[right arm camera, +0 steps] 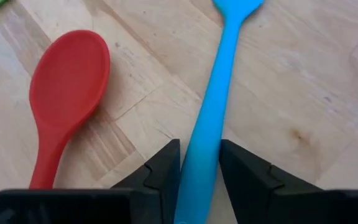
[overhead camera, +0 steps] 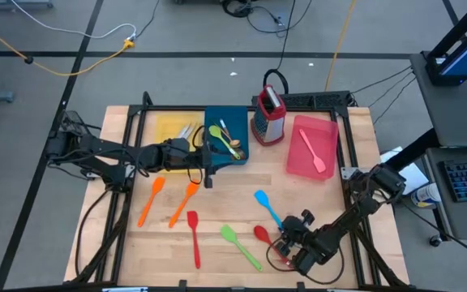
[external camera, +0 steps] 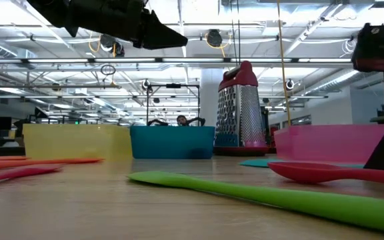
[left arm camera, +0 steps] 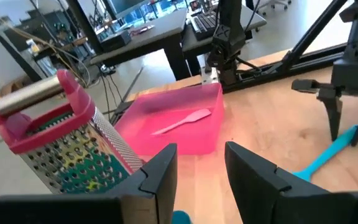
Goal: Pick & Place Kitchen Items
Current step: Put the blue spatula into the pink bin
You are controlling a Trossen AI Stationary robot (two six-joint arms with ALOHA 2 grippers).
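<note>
On the wooden table (overhead camera: pixel 379 243), the left gripper (left arm camera: pixel 201 171) hovered by the blue tray (overhead camera: pixel 237 150), fingers apart and empty. The right gripper (right arm camera: pixel 199 171) straddled the blue spatula (right arm camera: pixel 213 106) handle beside the red spoon (right arm camera: pixel 64 93) — jaws flanking it, apparently not yet clamped. The pick was in hand; next probably closing, then lifting.

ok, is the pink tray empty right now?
No. In the high view a pink spatula lies inside the pink tray, which sits beside the grater.
</note>
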